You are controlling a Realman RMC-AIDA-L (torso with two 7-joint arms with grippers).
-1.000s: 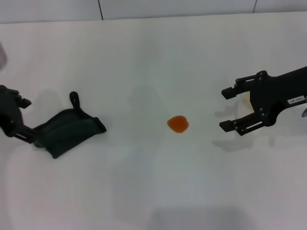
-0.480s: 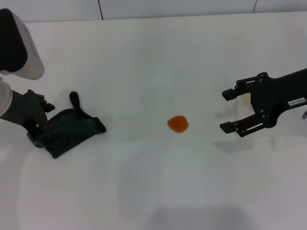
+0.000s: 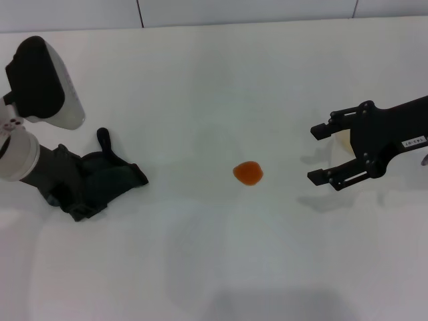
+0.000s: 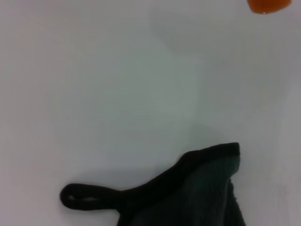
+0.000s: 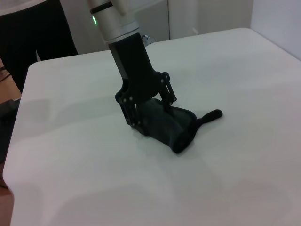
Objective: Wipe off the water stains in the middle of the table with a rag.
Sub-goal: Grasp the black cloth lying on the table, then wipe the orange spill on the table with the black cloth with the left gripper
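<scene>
The white surface point(image 3: 214, 100) fills the head view, plain and matte, with everything on it spread well apart.

The left arm reaches in from the robot's left side, and its left end effector point(image 3: 72, 190) is down on the dark green rag point(image 3: 110, 179). In the right wrist view the left end effector point(image 5: 148, 120) stands nearly upright over the rag point(image 5: 171, 126), its fingers point(image 5: 136, 117) set on either side of a raised, bunched fold of cloth, pinching it. The rest of the rag lies on the surface, with its thin black loop point(image 3: 103, 139) sticking out from one corner, flat on the surface. The left wrist view shows the rag's hemmed edge point(image 4: 202, 188) and the loop point(image 4: 87, 197) close below the camera.

The right end effector point(image 3: 323, 154) hangs at the robot's right side, fingers spread wide with nothing between them. A small white label point(image 3: 414, 141) on its body carries dark print too small to read.

The orange blob of liquid point(image 3: 248, 172) sits near the middle of the surface, between the two arms, nearer to the right end effector than to the rag, touching neither. It shows at the edge of the left wrist view point(image 4: 268, 5), well apart from the rag.
</scene>
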